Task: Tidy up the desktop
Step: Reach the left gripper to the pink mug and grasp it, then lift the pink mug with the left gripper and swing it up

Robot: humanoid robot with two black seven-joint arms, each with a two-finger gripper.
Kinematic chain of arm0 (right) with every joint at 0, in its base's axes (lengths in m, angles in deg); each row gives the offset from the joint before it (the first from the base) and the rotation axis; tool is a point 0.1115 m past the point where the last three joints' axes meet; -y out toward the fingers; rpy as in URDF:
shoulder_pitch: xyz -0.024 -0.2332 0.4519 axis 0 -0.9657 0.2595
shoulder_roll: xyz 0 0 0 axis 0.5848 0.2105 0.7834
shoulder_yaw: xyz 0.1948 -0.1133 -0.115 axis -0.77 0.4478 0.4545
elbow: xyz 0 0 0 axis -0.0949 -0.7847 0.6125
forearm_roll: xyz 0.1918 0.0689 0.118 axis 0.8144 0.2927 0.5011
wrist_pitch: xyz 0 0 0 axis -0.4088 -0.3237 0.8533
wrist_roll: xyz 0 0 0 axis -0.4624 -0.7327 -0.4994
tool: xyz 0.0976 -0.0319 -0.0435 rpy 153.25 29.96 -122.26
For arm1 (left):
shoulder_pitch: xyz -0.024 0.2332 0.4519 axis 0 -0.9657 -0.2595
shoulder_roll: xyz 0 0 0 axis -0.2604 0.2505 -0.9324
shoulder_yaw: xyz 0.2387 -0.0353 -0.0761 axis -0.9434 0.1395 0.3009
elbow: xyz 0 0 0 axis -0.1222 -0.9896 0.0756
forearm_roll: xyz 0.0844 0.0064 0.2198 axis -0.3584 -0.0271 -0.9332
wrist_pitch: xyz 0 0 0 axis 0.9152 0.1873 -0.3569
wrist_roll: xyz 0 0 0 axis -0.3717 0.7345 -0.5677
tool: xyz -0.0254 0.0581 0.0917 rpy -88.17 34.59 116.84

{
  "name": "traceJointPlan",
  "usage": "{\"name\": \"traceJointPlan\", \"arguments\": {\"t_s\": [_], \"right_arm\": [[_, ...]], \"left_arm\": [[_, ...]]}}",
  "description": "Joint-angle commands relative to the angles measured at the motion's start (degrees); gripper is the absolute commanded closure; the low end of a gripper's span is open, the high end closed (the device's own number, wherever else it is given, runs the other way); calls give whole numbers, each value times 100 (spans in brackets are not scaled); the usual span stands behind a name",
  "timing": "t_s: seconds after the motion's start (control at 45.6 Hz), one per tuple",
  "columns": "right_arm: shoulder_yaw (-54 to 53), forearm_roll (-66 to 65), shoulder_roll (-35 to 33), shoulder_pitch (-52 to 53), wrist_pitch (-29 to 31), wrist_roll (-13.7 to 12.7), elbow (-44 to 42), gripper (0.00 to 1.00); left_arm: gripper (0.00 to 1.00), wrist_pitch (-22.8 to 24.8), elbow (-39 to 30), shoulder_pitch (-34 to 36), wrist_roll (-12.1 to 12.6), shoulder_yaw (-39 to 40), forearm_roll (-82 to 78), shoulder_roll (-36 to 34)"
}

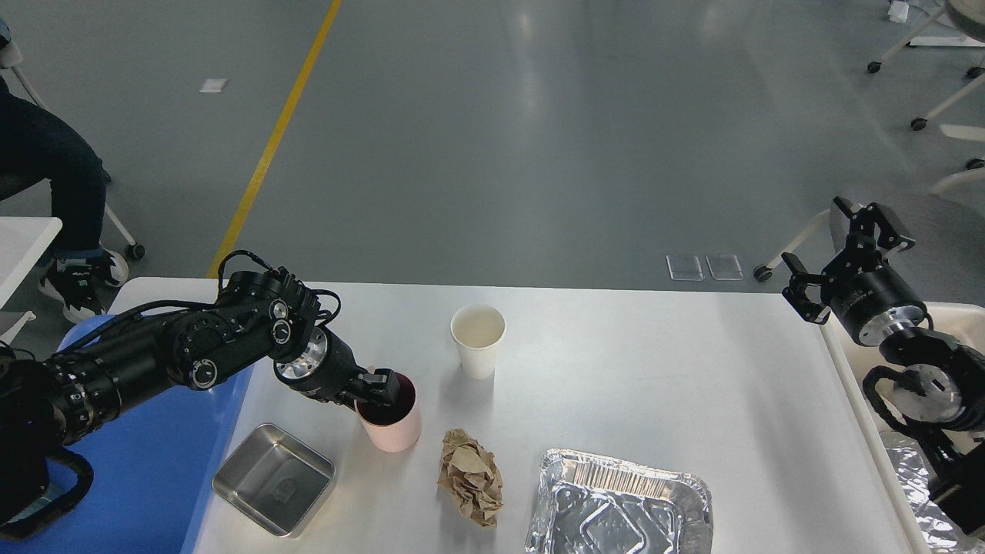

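Reaching in from the left edge, the left arm ends at a pink cup (390, 425) in the lower centre-left of the frame. Left gripper (379, 388) sits at the cup's rim, one finger dipping inside the dark interior, the other on the outer wall nearest the arm; fingers look clamped on the rim. Cup stands upright on the desktop (654, 369).

Desktop fills the lower half of the frame, white, rounded corner visible upper left. Objects on it:
- White paper cup (478, 339), upright, above and right of the pink cup, apart from it.
- Crumpled brown paper (470, 477), just right of the pink cup's base, not touching it.
- Foil tray (618, 506), lower centre-right, cut by the bottom edge, near the brown paper.
- Small steel tray (273, 478), lower left, below the left arm, close to the table's left edge.

Blue tray (154, 462) lies under the left arm, at the lower left, beside the table.

Right arm enters from the right edge. Right gripper (843, 250) is raised at mid-right, over the floor past the table's far edge, fingers spread wide, holding nothing. Cream bin (839, 346) sits at the right edge; crumpled foil (916, 477) shows inside it.
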Motion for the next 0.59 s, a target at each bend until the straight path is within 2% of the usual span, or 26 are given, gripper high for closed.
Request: {"name": "traceJointPlan", "arguments": {"t_s": [0.0, 0.088, 0.153, 0.219, 0.307, 0.57], "right_arm": [[1, 0, 0, -5, 7, 0, -8, 0], [1, 0, 0, -5, 7, 0, -8, 0], [1, 0, 0, -5, 7, 9, -8, 0], [1, 0, 8, -5, 7, 9, -8, 0], [1, 0, 17, -5, -2, 8, 1, 0], [1, 0, 17, -5, 7, 9, 1, 0]], "left_arm": [[63, 39, 0, 36, -1, -59, 0, 5], [78, 49, 0, 45, 0, -77, 0, 5], [78, 22, 9, 45, 8, -77, -9, 5], [84, 31, 9, 45, 17, -77, -9, 5], [100, 57, 9, 62, 61, -77, -9, -4], [100, 75, 9, 98, 149, -77, -9, -83]]}}
